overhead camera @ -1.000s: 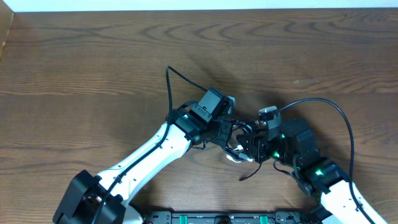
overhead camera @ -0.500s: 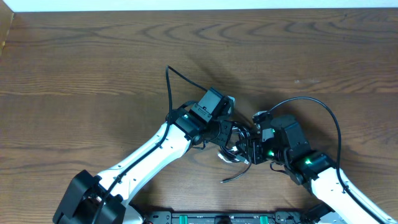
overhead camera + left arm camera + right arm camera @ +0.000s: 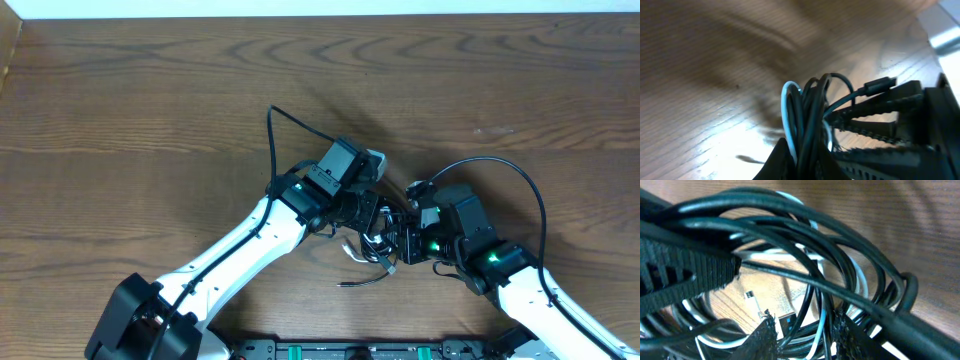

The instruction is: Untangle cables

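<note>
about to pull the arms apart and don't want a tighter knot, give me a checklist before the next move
1. left gripper clamped on the cables: ok.
2. right gripper on one strand only: not ok, fingers apart with several cords between.
3. white cord separate from the rest: not ok, it runs among the black ones.
4. loose black end unpinned: ok, hangs free.
5. which strand crosses which: cannot tell.

Two robot arms, the left arm (image 3: 240, 245) and the right arm (image 3: 545, 315), each with a smooth white shell and boxy black wrist joints (image 3: 335, 170). Small green lights (image 3: 492, 258) glow on the joints. A thick black wire (image 3: 540, 205) loops off each arm. The pincer fingers (image 3: 875, 107) are black with ridged edges.
</note>
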